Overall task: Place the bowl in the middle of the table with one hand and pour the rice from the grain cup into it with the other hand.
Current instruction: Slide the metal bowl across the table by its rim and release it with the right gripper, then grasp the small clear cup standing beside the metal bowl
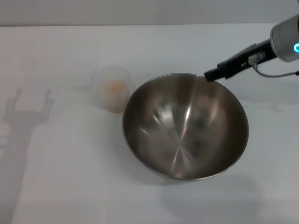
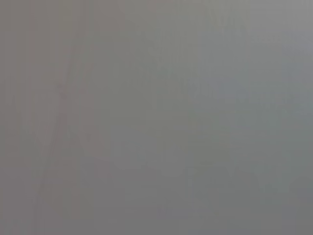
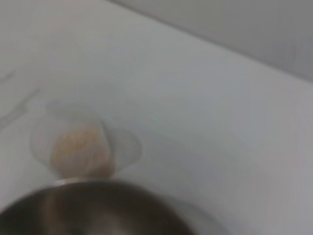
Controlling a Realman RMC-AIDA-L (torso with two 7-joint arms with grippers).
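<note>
Bowl (image 1: 185,126): shiny steel, round, empty, mouth up, resting on the white desk (image 1: 56,186). Right hand (image 1: 211,74) is opening by its far rim. Cup (image 1: 112,88): frosted, upright, just left of the bowl, holding beige rice (image 1: 114,87). Left hand not seen.

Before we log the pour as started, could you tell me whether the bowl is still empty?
Empty: the bowl shows only bare steel inside, and the rice sits in the upright grain cup.
</note>
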